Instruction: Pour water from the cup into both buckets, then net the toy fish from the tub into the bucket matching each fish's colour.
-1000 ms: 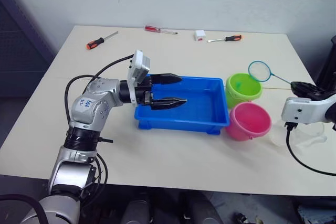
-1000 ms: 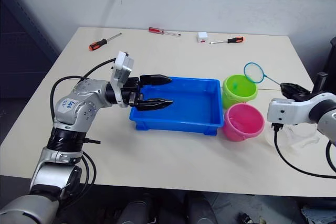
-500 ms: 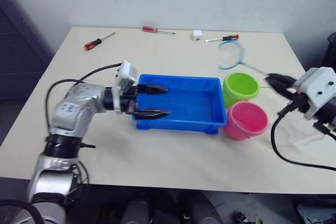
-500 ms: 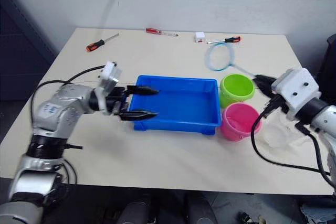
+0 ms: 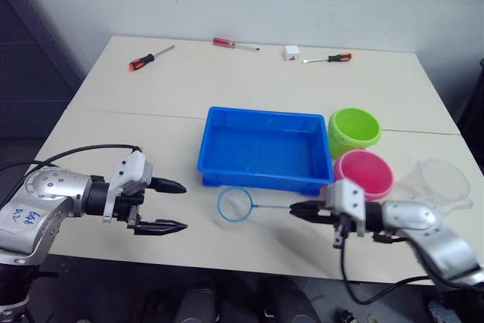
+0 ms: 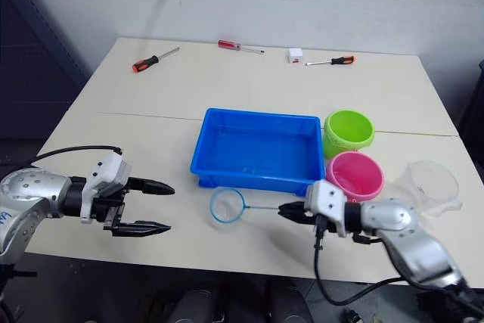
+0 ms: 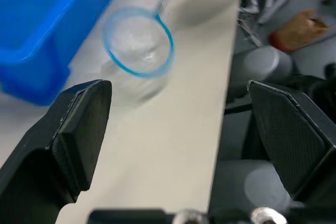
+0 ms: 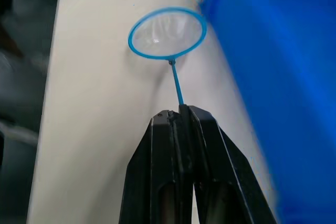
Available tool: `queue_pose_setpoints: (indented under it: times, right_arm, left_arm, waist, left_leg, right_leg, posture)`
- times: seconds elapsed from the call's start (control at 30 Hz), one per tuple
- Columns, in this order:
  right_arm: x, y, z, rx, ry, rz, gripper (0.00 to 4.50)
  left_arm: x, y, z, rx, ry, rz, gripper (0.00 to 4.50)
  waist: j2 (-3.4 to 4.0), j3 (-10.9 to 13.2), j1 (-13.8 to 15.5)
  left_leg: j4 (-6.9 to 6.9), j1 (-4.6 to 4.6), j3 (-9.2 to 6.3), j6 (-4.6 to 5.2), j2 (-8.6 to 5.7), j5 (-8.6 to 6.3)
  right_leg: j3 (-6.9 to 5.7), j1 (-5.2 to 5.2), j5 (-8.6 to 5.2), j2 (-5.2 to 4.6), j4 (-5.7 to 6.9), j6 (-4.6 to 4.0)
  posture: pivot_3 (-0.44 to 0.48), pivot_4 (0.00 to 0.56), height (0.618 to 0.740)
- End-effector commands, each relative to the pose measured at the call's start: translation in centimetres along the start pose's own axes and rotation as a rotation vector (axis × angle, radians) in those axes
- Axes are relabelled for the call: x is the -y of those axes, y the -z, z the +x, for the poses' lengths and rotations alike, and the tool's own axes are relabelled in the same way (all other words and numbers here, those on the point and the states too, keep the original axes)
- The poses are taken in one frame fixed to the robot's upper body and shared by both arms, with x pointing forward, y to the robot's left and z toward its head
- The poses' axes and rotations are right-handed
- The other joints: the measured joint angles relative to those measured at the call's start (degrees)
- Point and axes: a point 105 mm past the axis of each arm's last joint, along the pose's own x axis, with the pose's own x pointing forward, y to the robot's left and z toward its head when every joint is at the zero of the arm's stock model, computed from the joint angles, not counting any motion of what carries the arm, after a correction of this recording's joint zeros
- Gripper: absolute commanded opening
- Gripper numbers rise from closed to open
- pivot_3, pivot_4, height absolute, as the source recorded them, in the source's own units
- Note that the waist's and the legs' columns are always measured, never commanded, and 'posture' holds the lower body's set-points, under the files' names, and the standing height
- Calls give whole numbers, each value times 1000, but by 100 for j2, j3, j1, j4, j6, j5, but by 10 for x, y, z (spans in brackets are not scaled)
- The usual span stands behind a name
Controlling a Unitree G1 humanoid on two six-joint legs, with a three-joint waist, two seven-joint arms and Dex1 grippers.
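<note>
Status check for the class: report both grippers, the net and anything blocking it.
Right gripper shut on net handle, hoop near the table in front of the tub. Left gripper open, holding nothing. Nothing blocking.

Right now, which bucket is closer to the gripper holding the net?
The pink bucket. It stands just beyond the right gripper that holds the net, while the lime green bucket sits farther back, behind the pink one.

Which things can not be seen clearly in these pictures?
- Toy fish: none can be made out in the tub or the green bucket; too small.
- Water in the pink bucket: cannot tell.
- Net mesh, right wrist view: contents unclear.
</note>
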Motion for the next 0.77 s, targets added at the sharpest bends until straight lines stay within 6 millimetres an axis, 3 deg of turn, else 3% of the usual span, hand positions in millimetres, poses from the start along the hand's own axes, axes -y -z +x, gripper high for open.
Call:
queue_pose_setpoints:
  times: [0.03,0.13,0.23,0.27,0.43,0.53,0.67,0.77]
  right_arm:
    - [2,-1,-2,-11,15,-91,1224]
    - [8,-2,-9,-15,81,-92,2668]
    - [20,-14,-40,-9,232,-54,4197]
    - [22,-19,-55,-2,285,-28,4466]
    - [24,-26,-132,-11,558,113,4466]
    - [17,-13,-192,-66,799,204,4466]
    - [-3,-2,-228,-121,934,278,4466]
    - [-12,3,-232,-140,944,303,4466]
  left_arm:
    - [1,-11,-4,31,-19,30,4500]
    - [-2,-12,-6,51,-18,11,4500]
    - [-10,-20,-8,105,-11,-8,4500]
    - [-15,-24,-9,129,-18,-12,4500]
    - [-34,-40,-20,207,-57,-20,4500]
    - [-49,-41,-20,208,-92,14,4500]
    - [-60,-45,-18,219,-101,40,4500]
    - [-60,-48,-13,222,-61,77,4500]
  waist:
    - [1,1,-6]
    - [1,1,-29]
    - [3,1,7]
    - [6,3,24]
    - [3,2,99]
    - [2,1,120]
    - [2,1,124]
    - [2,1,107]
  left_leg:
    - [-2,0,0,-3,0,1]
    - [-2,5,0,-3,1,1]
    - [-2,6,-1,-3,1,1]
    - [-1,7,-3,-3,1,2]
    - [-3,5,-6,-5,1,1]
    - [-3,8,-3,-3,1,-1]
    - [-11,13,1,-1,1,-1]
    - [-14,14,3,-2,1,-1]
  right_leg:
    - [0,-1,0,1,2,0]
    - [2,2,0,3,8,0]
    - [1,0,0,3,18,0]
    - [-2,2,0,3,18,0]
    - [-6,11,0,7,6,0]
    - [-1,12,0,8,2,0]
    - [4,12,0,8,2,0]
    - [7,11,0,9,2,0]
  posture:
    - [0,150,740]
    - [0,150,740]
    - [0,150,740]
    - [0,150,740]
    - [0,150,740]
    - [0,150,740]
    - [0,150,740]
    - [0,150,740]
